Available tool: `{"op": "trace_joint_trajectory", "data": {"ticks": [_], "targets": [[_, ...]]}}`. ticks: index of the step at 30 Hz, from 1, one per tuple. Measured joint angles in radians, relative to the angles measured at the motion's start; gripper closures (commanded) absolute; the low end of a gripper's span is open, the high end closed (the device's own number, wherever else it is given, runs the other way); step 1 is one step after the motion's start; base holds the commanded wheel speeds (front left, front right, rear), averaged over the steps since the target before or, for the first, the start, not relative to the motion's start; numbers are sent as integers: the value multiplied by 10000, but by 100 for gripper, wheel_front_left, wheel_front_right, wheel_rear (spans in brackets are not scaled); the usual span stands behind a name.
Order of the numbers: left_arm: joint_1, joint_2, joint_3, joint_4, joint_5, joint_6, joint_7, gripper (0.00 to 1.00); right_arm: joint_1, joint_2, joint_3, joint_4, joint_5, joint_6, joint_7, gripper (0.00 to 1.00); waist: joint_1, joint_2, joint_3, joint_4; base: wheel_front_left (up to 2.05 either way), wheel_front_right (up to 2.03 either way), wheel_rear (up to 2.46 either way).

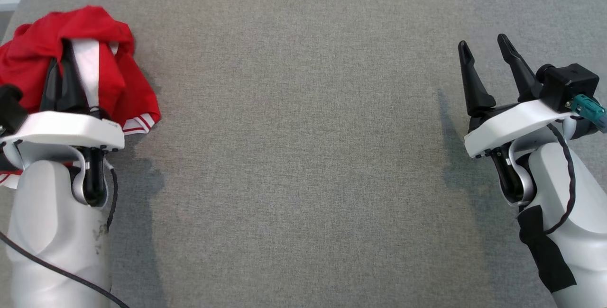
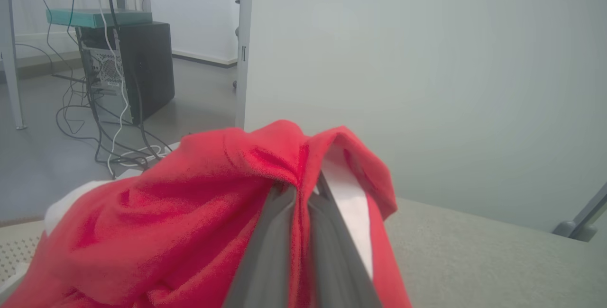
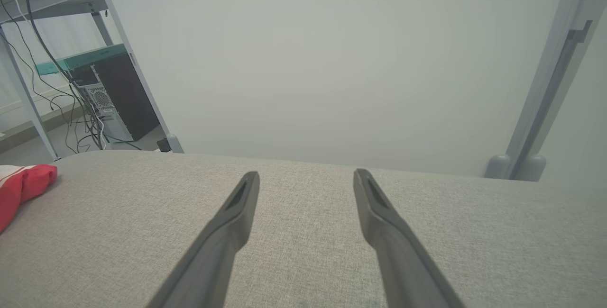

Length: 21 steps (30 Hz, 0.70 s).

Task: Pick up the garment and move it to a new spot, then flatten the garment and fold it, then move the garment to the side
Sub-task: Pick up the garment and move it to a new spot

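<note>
1. My left fingers (image 2: 277, 241) are nearly closed, pinching a fold of the red garment (image 1: 28, 57). The cloth bunches over both tips and spills down on each side of them.
2. My right fingers (image 1: 474, 80) are spread wide with nothing between them, held over bare table (image 1: 303, 166).
3. The garment sits at the far left corner of the table. It is wrapped around the left fingers and well off to the left of the right fingers, so the left arm is the one that has to carry it.
4. It is a crumpled heap with no clear long axis. A white panel (image 2: 348, 194) lies against the right-hand side of the left fingers, and a red-and-white striped hem (image 1: 140, 123) hangs toward me, to their right.
5. I cannot tell whether the whole heap is off the table or its lower folds are dragging on it.
6. The red cloth looks soft, slightly fuzzy and limp. The table is covered in a matte grey weave that I expect would catch trailing fabric.
7. I judge this to be the first carry. The open stretch between the two sets of fingers looks like the natural place to set it down, and flattening and folding are not yet begun.
</note>
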Motion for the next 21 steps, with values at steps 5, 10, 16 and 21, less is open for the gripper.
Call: {"op": "trace_joint_trajectory", "data": {"ticks": [5,10,16,21], "targets": [[4,-468,-872,-1891,437,-4,-4,100,41,198,-184,8,0,0,-2,0,0,0,-394,70,0,0,0],[41,-614,-2704,-3300,203,-35,-13,100,325,263,-314,-6,0,0,-2,0,0,0,-780,-52,0,0,0],[396,-732,-4462,-3716,-731,-35,-13,100,456,424,-612,-73,0,0,-2,0,0,0,-1050,-548,0,0,0],[823,-752,-5898,-3185,-1285,-35,-13,100,583,466,-650,-171,0,0,-2,0,0,0,-1167,-1134,0,0,0]]}}
